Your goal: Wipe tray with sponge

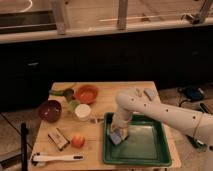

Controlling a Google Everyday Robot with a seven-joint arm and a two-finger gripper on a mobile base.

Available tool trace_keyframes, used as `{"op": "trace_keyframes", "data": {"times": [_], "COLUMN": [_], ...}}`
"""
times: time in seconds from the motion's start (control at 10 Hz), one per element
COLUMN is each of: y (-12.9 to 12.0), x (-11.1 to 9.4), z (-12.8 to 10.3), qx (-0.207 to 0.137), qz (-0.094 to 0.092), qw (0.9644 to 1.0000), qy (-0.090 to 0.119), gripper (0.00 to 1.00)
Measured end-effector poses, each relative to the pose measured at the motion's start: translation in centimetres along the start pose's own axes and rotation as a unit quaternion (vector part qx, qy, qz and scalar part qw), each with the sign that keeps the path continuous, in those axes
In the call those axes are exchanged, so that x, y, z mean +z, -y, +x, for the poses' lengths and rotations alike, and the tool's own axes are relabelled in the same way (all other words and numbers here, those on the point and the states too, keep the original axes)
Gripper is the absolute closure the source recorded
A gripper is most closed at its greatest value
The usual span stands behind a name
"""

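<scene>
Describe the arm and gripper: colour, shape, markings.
The arm is off-white, built of thick rounded tubular links with a bulbous elbow carrying a few small dark dots. No cables show. The gripper, low over the picture-left end of the tray, looks pale too.

- The gripper point(119, 131) is reaching down into the left end of the tray point(150, 152), meeting the sponge point(116, 138)
- An orange bowl point(86, 93) is sitting well apart on the table point(95, 145)

A canteen-like room is suggested: a light wooden table point(97, 142) is set with a round orange bowl point(86, 93) and a round maroon bowl point(49, 110). The gripper point(118, 133) is held low inside the dark green rectangular tray point(147, 147).
</scene>
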Motion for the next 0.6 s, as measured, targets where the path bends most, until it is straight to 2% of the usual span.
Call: {"op": "trace_keyframes", "data": {"times": [0.1, 0.3, 0.6], "y": [-0.7, -1.7, -3.7], "x": [0.0, -0.3, -0.8], "z": [-0.8, -1.0, 1.4], "qx": [-0.004, 0.0, 0.033], "qz": [-0.003, -0.004, -0.007], "qw": [1.0, 1.0, 0.9993], "qy": [-0.001, -0.005, -0.014], "gripper": [1.0, 1.0, 1.0]}}
